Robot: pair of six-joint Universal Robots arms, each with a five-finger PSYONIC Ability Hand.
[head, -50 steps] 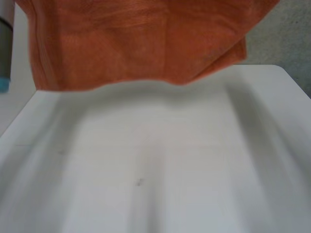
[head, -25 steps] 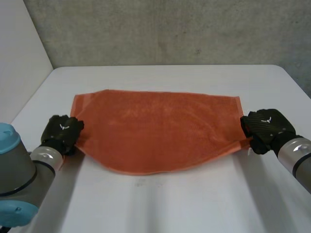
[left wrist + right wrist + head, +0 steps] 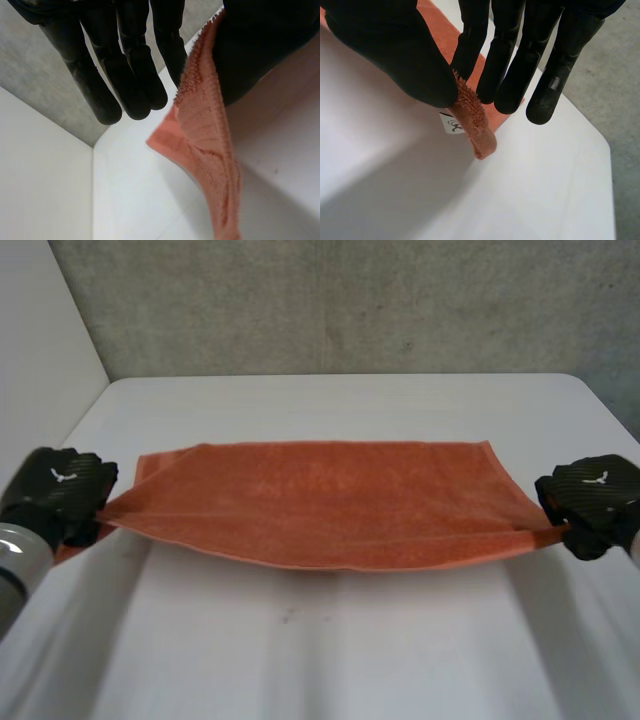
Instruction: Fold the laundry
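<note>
Plainly soft and light, the orange towel is stretched between the two hands low over the white table. Its far edge looks to rest on the tabletop, and its near edge sags a little in the middle with shadow beneath. Terry cloth like this will droop wherever it is unsupported and should not slip easily from a pinch, so the corners are the sensible places to hold.

The left hand clamps the towel's left near corner between thumb and straight fingers. The right hand nips the right near corner the same way, just beside a small white label.

Whether the cloth is one layer or already doubled I cannot tell. The label's print is too small to read, and in the head view the backs of the hands hide both pinches.
</note>
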